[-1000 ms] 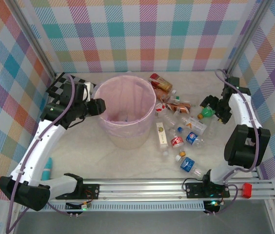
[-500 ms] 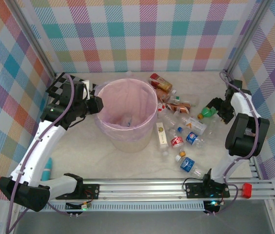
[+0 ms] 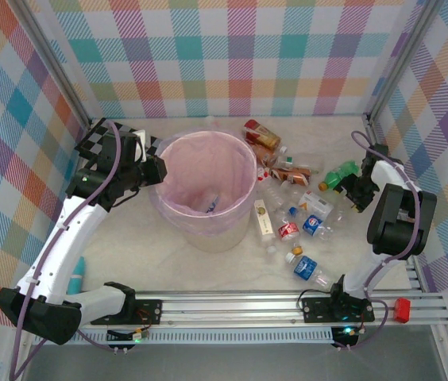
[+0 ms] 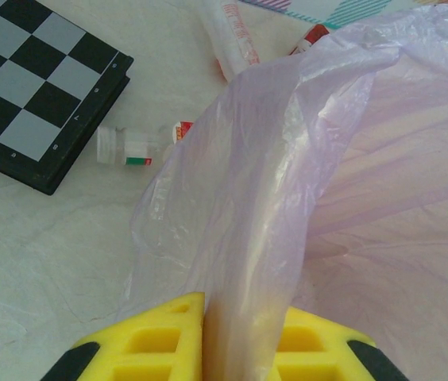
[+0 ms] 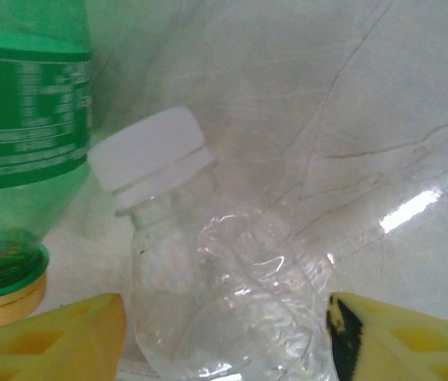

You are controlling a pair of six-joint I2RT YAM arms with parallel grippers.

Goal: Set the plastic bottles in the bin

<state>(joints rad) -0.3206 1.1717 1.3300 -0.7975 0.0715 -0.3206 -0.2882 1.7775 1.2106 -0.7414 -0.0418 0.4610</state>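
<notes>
Left hand [image 4: 244, 345] is sitting clamped on the bin [image 3: 178, 225], yellow fingers [image 4: 164, 333] pinching the rim with the lilac bag [image 4: 287, 159] bunched between them. The bin is standing upright on the left half of the worktop [image 3: 129, 246], mouth facing up, and one bottle [image 3: 210, 205] is lying at the bottom. Just behind that hand, the checkerboard [image 4: 33, 87] is filling the far-left corner.

Over on the right, the right hand [image 5: 224, 349] is straddling a clear bottle [image 5: 216, 294]. Its white cap is pointing away from the hand and its long axis is running straight out between the fingers. The fingers are standing apart on either side of it. Whether they are squeezing yet, I cannot tell.

The green bottle [image 3: 341, 172] is lying just beside it, cap toward the bin and body angling toward the far right wall.

The remaining plastic bottles [image 3: 291, 210] are lying scattered on their sides between the bin and the right arm. The yellow-labelled one [image 3: 263, 218] is running near-to-far just beside the bin wall.

Room is looking tight at the right wall. The worktop near the front left of the bin is offering bare surface.
</notes>
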